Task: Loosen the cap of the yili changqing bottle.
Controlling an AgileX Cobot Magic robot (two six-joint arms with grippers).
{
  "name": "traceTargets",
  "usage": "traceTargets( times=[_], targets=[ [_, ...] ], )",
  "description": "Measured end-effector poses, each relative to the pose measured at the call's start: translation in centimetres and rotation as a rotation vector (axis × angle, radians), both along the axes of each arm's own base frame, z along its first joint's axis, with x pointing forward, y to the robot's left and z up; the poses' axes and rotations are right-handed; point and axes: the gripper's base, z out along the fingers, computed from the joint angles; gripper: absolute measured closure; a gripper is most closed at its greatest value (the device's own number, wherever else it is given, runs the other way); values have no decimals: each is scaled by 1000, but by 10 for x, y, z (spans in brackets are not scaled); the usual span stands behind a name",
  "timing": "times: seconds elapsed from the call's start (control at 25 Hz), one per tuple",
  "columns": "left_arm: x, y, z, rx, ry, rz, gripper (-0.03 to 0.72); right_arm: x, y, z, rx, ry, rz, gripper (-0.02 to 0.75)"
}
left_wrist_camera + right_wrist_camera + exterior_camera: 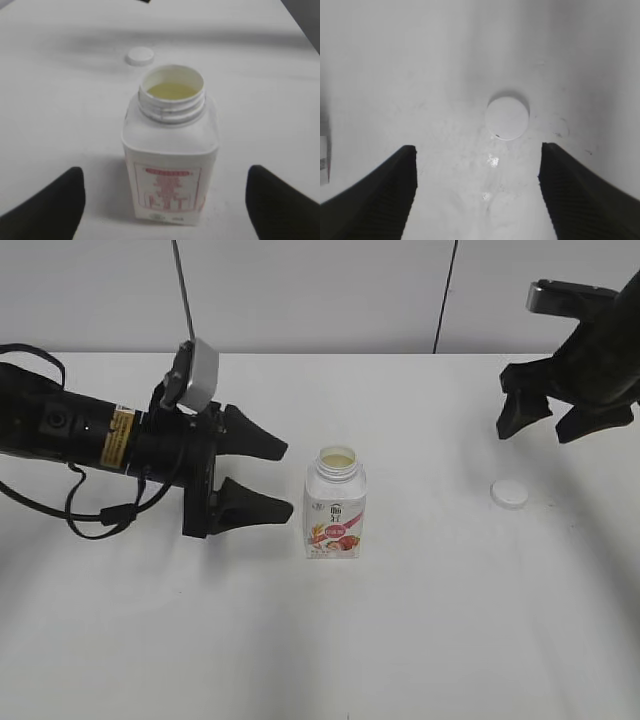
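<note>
The yili changqing bottle (335, 510) stands upright at the table's middle with its neck open and pale liquid showing inside; it also shows in the left wrist view (170, 150). The cap (509, 494) lies flat on the table to the bottle's right, apart from it, and shows in the left wrist view (139, 56) and the right wrist view (507, 118). My left gripper (278, 480) is open and empty just left of the bottle, not touching it. My right gripper (540, 420) is open and empty, raised above and behind the cap.
The white table (400, 640) holds only the bottle and cap. A pale wall with two dark vertical seams rises behind the table's far edge.
</note>
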Motion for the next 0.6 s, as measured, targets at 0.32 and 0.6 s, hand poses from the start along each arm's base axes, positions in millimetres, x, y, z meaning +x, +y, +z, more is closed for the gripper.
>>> traceTargets(
  times=[0.32,0.6],
  targets=[
    [5,27,31,130,-30,108,102,-13,-1,47,18,-123,5,143],
    [10,54,89,162,-169,325,102,-26,-3,78,27,-210,10,143]
  ],
)
